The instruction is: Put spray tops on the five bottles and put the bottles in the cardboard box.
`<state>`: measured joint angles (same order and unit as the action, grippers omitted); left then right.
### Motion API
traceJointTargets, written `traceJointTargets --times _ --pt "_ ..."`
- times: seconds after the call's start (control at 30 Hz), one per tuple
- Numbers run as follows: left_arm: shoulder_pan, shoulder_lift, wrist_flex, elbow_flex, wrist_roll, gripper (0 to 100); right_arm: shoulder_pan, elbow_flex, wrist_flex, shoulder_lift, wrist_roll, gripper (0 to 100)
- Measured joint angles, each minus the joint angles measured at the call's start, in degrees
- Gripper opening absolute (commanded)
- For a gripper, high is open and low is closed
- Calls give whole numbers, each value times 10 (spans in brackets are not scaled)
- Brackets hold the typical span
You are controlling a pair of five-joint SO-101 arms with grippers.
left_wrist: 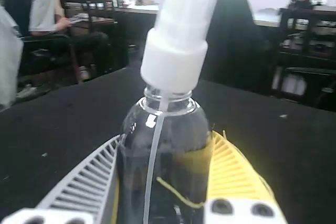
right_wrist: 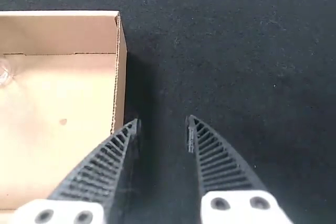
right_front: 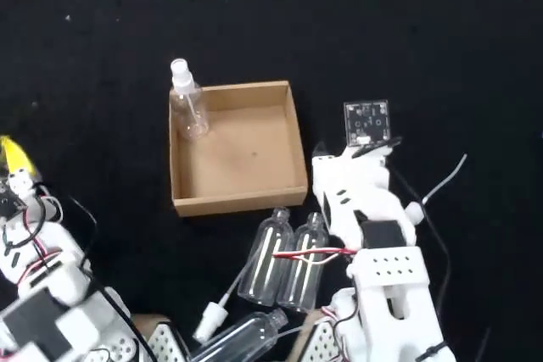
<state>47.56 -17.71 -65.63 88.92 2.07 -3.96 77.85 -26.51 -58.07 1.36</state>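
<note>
Standing in a far corner of the cardboard box [right_front: 240, 199], the finished bottle [right_front: 188, 109] is showing, in the high view, what the others are heading for. It is wearing its spray top and sitting tight against the walls, probably to leave floor for four more. A bare bottle [right_front: 267, 256] and a second bare bottle [right_front: 305, 264] are lying side by side, touching, just outside the box's near wall. A third bare bottle [right_front: 242, 338] and a loose spray top [right_front: 212, 320] are lying nearer the arms' bases, all within easy reach. The right arm [right_front: 373, 226] is lying alongside the box.

In the left wrist view, the left gripper [left_wrist: 165, 140] is pressing its fingers [left_wrist: 231, 177] against the body of the held bottle [left_wrist: 163, 150]. It is holding the bottle upright, likely to give the neck a steady seat. A white cap [left_wrist: 178, 51] is sitting tilted on that neck, its dip tube [left_wrist: 151, 171] running down inside. It is looking not fully seated.

In the right wrist view, the right gripper [right_wrist: 163, 124] is hanging partly open and empty over the black table [right_wrist: 236, 51], just beside the box's wall.
</note>
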Motion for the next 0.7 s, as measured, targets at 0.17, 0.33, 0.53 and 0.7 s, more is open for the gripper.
traceJointTargets --times 0.17,0.33,0.53,0.7 --pt "28 109 -54 -6 0 30 0 10 0 0 0 115" --pt "55 184 -107 -33 0 33 0 11 0 0 0 114" --pt "69 257 -179 -43 0 33 0 11 0 0 0 114" --pt "71 324 -250 -44 0 34 0 11 0 0 0 114"
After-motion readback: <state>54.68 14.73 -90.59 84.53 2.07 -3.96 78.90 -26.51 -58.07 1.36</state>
